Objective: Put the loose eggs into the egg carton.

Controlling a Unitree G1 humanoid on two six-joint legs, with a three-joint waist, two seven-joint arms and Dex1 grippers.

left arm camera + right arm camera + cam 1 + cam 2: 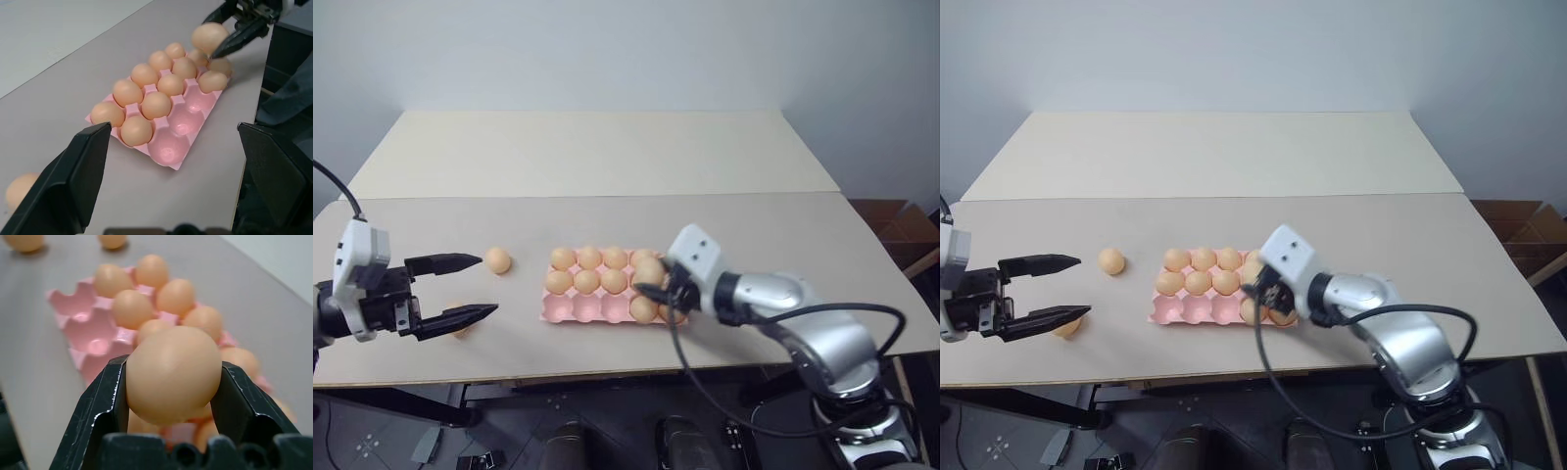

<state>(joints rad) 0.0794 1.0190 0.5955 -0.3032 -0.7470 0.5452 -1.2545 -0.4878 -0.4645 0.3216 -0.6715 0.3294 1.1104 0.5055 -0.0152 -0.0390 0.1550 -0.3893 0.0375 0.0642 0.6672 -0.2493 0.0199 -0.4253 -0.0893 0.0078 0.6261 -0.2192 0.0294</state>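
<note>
Black fingers (100, 401) of our right gripper (171, 396) pinch one orange-tan egg (172, 373) from both sides, and we hold it just above the right end of the pale pink egg carton (570, 309). In that carton we count twelve eggs seated in cups (the far and middle rows look full, and the near row has two eggs at its right end). Three near-row cups (176, 132) show bare pink. Our left gripper (460, 288) hangs over the table (724, 235) well to the left of the carton, its fingers spread wide and holding nothing. One loose egg (497, 259) lies on the table just past the farther fingertip. Another loose egg (1066, 327) sits partly hidden under the nearer finger.
</note>
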